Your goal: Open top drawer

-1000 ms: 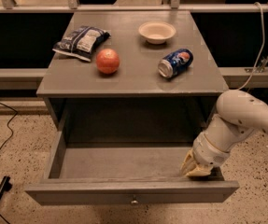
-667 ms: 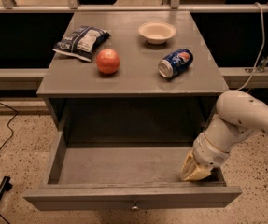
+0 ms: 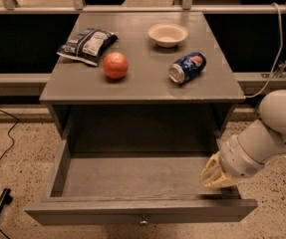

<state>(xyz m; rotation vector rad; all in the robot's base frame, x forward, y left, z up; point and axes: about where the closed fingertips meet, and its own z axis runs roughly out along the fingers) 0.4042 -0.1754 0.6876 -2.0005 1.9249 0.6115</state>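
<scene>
The top drawer (image 3: 132,210) is a wide grey drawer pulled far out from under the grey table (image 3: 142,86). Its shallow box is empty inside and a small round metal knob (image 3: 143,222) sits centred on its front. My gripper (image 3: 216,176), with pale yellow fingers, hangs from the white arm (image 3: 267,133) at the drawer's right end, just inside the right wall and behind the front panel. No other drawers show.
On the tabletop lie a dark snack bag (image 3: 87,45), an orange-red apple (image 3: 115,65), a white bowl (image 3: 168,34) and a blue soda can (image 3: 187,67) on its side. Cables run over the speckled floor at left (image 3: 3,143). A rail runs behind the table.
The drawer has slid a little further out toward the camera, with the gripper now lifting up at its right end.
</scene>
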